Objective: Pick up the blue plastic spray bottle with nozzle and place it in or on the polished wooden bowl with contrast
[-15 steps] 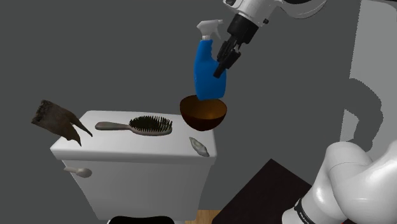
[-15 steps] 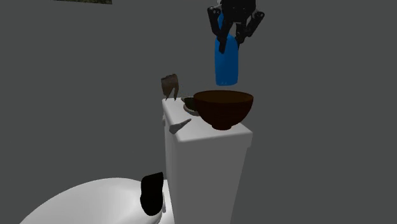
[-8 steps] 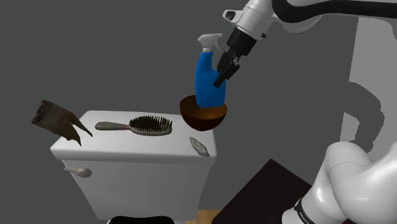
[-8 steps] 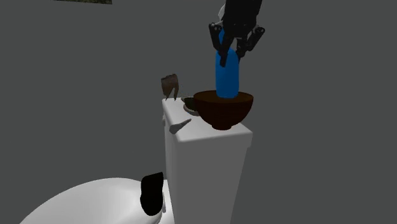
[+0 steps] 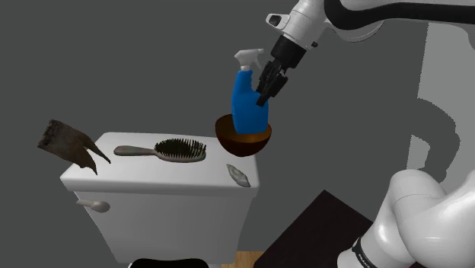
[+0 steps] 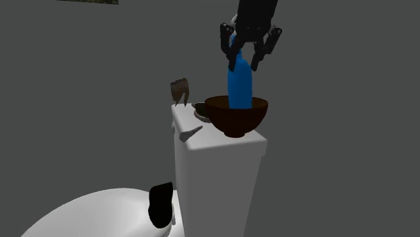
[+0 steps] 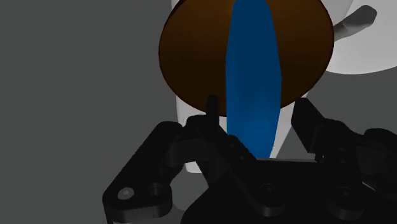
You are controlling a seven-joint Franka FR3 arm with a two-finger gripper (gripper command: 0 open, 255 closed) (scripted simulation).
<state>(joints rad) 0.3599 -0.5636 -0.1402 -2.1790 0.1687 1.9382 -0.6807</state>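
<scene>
Nearest in the shoulder view is the arm's white base link [image 5: 426, 221]. Past it sits a white toilet tank [image 5: 160, 190]. On its lid lie a small grey object [image 5: 239, 176] near the front edge, a hairbrush [image 5: 164, 150] behind that, and a ragged dark brown piece [image 5: 70, 143] at the lid's end on that view's left. At the far corner stands the dark brown bowl [image 5: 243, 137], and the blue spray bottle [image 5: 249, 106] stands inside it, white nozzle uppermost. The gripper [image 5: 266, 90] hangs about the bottle's upper part, fingers spread. In the wrist view each finger stands clear of the blue body, so it grips nothing. Behind is a grey wall [image 5: 114, 61].
</scene>
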